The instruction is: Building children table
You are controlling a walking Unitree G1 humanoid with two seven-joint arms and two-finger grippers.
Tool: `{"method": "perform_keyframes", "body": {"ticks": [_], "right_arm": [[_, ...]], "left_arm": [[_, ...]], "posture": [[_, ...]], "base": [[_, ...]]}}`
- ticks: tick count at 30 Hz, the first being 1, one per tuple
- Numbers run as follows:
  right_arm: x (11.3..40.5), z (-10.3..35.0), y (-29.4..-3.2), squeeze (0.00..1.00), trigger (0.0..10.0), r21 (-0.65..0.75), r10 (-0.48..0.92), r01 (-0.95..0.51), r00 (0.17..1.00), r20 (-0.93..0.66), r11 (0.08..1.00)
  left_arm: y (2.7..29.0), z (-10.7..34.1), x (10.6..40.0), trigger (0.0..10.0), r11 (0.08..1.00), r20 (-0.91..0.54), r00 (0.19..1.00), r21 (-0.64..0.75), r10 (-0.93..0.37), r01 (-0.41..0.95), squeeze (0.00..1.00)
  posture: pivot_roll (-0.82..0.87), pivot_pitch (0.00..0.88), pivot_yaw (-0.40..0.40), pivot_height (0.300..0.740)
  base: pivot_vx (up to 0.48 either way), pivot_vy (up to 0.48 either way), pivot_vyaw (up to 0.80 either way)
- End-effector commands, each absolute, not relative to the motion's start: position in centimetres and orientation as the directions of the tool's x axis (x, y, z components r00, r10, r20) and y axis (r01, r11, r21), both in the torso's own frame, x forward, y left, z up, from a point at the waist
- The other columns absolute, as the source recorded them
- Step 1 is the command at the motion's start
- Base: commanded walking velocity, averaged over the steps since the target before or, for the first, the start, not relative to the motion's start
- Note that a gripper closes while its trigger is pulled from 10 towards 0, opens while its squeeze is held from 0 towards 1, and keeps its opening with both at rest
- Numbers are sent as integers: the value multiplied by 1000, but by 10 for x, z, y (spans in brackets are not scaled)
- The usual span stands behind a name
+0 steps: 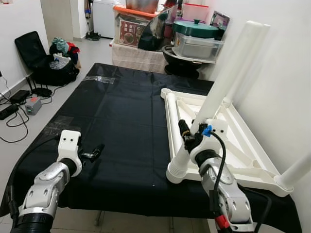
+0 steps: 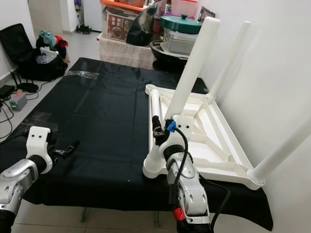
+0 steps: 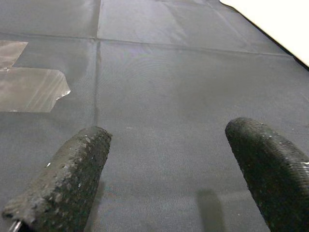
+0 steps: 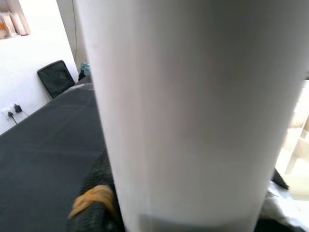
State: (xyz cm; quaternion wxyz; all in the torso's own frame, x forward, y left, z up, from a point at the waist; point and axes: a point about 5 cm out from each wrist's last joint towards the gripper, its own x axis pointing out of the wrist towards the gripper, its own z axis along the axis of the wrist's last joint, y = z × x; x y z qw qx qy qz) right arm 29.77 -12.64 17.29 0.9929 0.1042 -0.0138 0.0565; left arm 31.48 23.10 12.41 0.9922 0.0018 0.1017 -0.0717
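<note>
A white children's table top (image 1: 243,145) lies upside down on the right side of a black-covered table (image 1: 126,116). Two white legs stand in it, one at the far right corner (image 2: 228,58) and one at the near right corner (image 1: 297,171). A third white leg (image 1: 228,73) leans over the near left corner, its flared foot (image 1: 176,172) at the table top's edge. My right gripper (image 1: 187,136) is shut on this leg low down, and the leg (image 4: 193,111) looms close in the right wrist view. My left gripper (image 1: 95,153) hovers open over the black cloth at the front left, its fingers (image 3: 63,179) wide apart.
A white wall (image 1: 286,73) runs close along the right. Behind the table stand pots, a green-lidded container (image 1: 197,29) and boxes. A black bag (image 1: 48,63) and cables (image 1: 14,116) lie on the floor to the left. Clear tape patches (image 1: 99,79) stick to the cloth.
</note>
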Motion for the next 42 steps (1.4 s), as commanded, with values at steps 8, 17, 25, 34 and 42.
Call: {"method": "perform_keyframes", "body": {"ticks": [8, 17, 25, 34, 42], "right_arm": [[294, 144, -139, 1000, 10000, 234, 53, -31, 995, -89, 972], [294, 150, -140, 1000, 10000, 245, 52, -37, 997, -53, 969], [297, 162, -140, 1000, 10000, 274, 102, -108, 994, 35, 956], [309, 184, -152, 1000, 10000, 195, 229, -251, 965, 132, 948], [329, 197, -178, 1000, 10000, 62, 308, -321, 939, 154, 945]], "left_arm": [[227, 124, 317, 10000, 986, -202, 966, -3, -163, 165, 0], [228, 124, 317, 10000, 986, -201, 966, -1, -164, 167, 0], [228, 125, 318, 10000, 986, -199, 966, -1, -165, 168, 0], [229, 126, 319, 10000, 985, -195, 966, 1, -168, 172, 0], [230, 126, 318, 10000, 986, -193, 967, 3, -165, 168, 0]], "posture": [[113, 0, -121, 740], [113, 0, -119, 740], [115, 0, -116, 740], [127, 0, -125, 740], [139, 0, -137, 740]], "base": [[0, 0, 0], [0, 0, 0], [0, 0, 0], [0, 0, 0], [0, 0, 0]]}}
